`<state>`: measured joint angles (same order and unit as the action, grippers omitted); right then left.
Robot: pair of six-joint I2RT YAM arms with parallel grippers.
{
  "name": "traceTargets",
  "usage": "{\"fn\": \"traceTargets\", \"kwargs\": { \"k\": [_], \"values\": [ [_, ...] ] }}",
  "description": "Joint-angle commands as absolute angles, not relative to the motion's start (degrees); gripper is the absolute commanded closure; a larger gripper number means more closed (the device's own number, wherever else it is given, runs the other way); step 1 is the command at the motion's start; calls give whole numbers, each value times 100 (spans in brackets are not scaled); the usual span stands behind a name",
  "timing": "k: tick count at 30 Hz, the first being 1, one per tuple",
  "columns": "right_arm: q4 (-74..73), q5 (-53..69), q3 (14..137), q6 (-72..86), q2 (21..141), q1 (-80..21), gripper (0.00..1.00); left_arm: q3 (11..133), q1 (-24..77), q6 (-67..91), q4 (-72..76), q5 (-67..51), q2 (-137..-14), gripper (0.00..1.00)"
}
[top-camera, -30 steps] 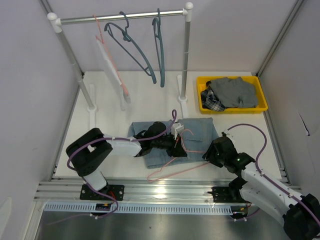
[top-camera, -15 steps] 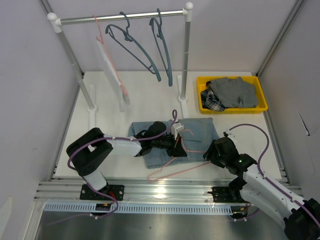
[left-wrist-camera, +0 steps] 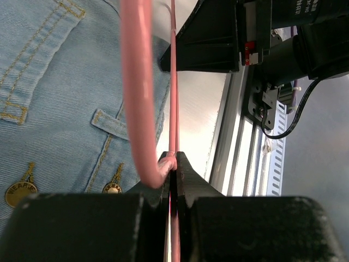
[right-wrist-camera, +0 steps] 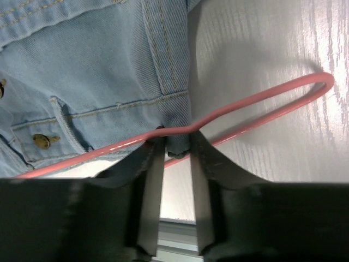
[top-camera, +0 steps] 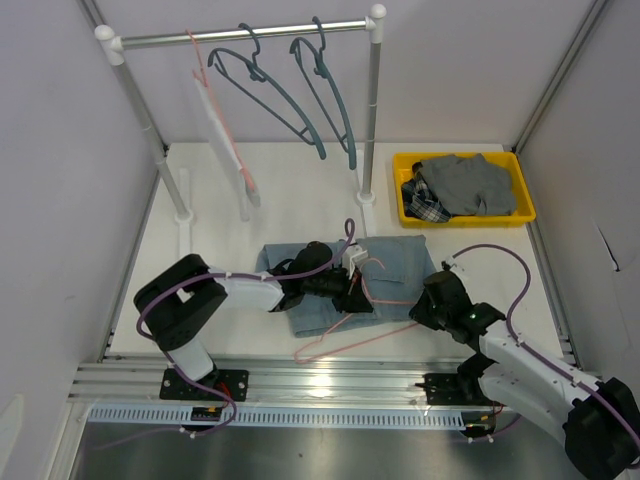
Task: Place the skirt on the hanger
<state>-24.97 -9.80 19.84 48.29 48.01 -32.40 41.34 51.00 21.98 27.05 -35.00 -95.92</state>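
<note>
Live on the white counter [top-camera: 300, 205]: one denim skirt [top-camera: 400, 265] spread flat mid-surface, one pink hanger [top-camera: 360, 341] lying across its near edge, two arms reaching in. Left tool [left-wrist-camera: 173, 164] clenched tight on that hanger's thin pink wire, right over the denim; right tool [right-wrist-camera: 173, 142] with jaws part-closed astride the skirt's seamed edge at the wire's crossing, gripping or merely flanking, cannot tell. Farther back, one rail [top-camera: 150, 39] carrying three: one second pink hanger [top-camera: 215, 120] and two blue-grey hangers [top-camera: 343, 122], plus one yellow bin [top-camera: 470, 221] of clothes far right.
</note>
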Motion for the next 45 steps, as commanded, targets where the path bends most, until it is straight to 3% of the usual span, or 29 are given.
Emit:
{"fn": "traceTargets", "kwargs": {
  "k": [1,2,3,10,20,29,45],
  "values": [
    [-2529,-1160,2275,4843,4668,-3234,76,4307,5080,1960,2786,-3832,-9712,100],
    [-2653,-1186,2494,4817,4623,-3200,84,4315,5080,1943,2769,-3823,-9729,100],
    [-2794,-1187,2627,4756,4588,-3173,85,4315,5063,1864,2742,-3815,-9721,100],
    [-3664,-888,3480,4421,4649,-2725,90,4368,4843,1512,2523,-3718,-9694,100],
    [-3964,184,4148,4122,4552,-1820,91,4333,4737,1213,2382,-3604,-9668,100],
    [-4017,439,4544,4034,4825,-1644,90,4377,4834,1134,2277,-3358,-9729,100],
    [-3700,563,4131,4289,4869,-1907,90,5334,5089,1108,1363,-2470,-10142,100]
  ]
}}
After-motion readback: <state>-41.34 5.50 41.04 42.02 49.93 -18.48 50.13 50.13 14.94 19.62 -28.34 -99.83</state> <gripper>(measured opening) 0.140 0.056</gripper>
